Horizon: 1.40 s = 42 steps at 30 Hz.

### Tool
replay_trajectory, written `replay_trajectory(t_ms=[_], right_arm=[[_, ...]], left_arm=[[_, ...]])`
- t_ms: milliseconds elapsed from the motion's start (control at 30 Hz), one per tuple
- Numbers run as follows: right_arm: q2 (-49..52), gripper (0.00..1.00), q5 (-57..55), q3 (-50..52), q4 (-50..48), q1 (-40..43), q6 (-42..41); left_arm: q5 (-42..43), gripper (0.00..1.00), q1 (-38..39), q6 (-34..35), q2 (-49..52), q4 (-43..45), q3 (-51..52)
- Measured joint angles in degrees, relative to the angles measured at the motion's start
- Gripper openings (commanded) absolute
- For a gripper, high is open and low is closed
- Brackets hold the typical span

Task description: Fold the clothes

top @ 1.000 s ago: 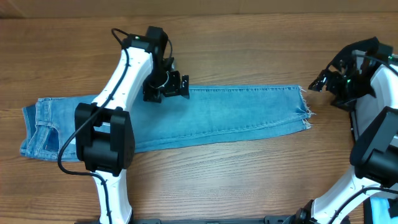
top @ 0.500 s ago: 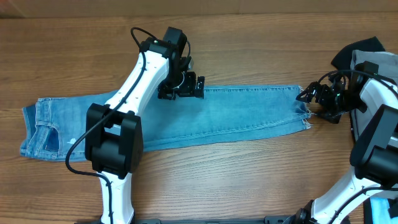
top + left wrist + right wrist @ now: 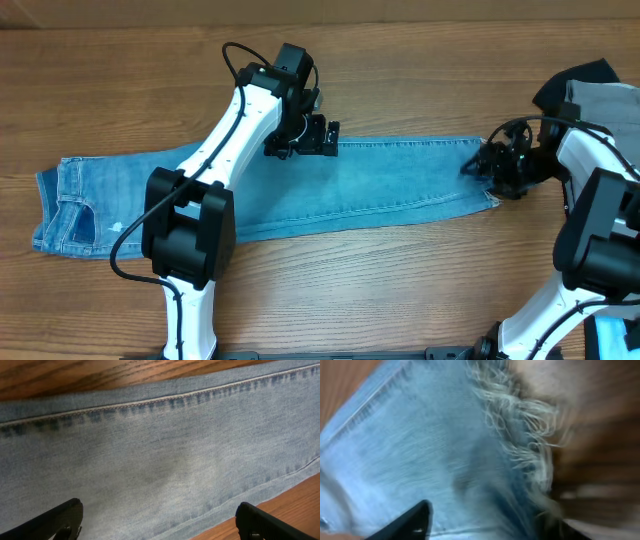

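The light blue jeans (image 3: 330,190) lie flat across the wooden table, waist at the left, frayed leg hems at the right, with a small white mark near the waist. My left gripper (image 3: 308,140) is open over the far edge of the leg; in the left wrist view the denim (image 3: 160,460) fills the frame between the spread fingers (image 3: 160,520). My right gripper (image 3: 482,166) is closing on the frayed hem; the right wrist view shows the blurred fringe (image 3: 520,425) between its fingers (image 3: 495,520).
A black garment (image 3: 578,76) and grey trousers (image 3: 600,100) lie at the far right edge behind the right arm. The jeans' waist and pockets (image 3: 65,210) lie near the table's left side.
My left gripper has moved right along the jeans' far edge. My right gripper has moved left and down from just right of the jeans onto the frayed hem.
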<state>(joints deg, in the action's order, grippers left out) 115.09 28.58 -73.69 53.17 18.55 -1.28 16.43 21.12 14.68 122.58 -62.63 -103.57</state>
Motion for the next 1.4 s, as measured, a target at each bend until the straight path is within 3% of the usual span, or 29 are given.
replay_trajectory(t_ms=[33, 267, 433, 1000, 1400], right_arm=[[0.1, 0.4, -0.7, 0.3, 0.2, 0.1, -0.6], [0.1, 0.27, -2.2, 0.6, 0.3, 0.1, -2.4], [0.2, 0.04, -2.6, 0.7, 0.3, 0.1, -3.3], [-0.5, 0.04, -11.2, -0.9, 2.9, 2.0, -14.2], [-16.9, 0.04, -18.3, -1.4, 5.4, 0.3, -20.6]], left_arm=[[-0.4, 1.0, 0.2, 0.0, 0.0, 0.0, 0.0], [-2.3, 1.0, 1.3, 0.0, 0.0, 0.6, 0.0], [-2.6, 1.0, 1.8, 0.0, 0.7, 0.9, 0.0], [-3.4, 1.0, 1.9, 0.0, 2.2, 0.9, 0.0], [-3.4, 1.0, 1.9, 0.0, 2.2, 1.0, 0.0]])
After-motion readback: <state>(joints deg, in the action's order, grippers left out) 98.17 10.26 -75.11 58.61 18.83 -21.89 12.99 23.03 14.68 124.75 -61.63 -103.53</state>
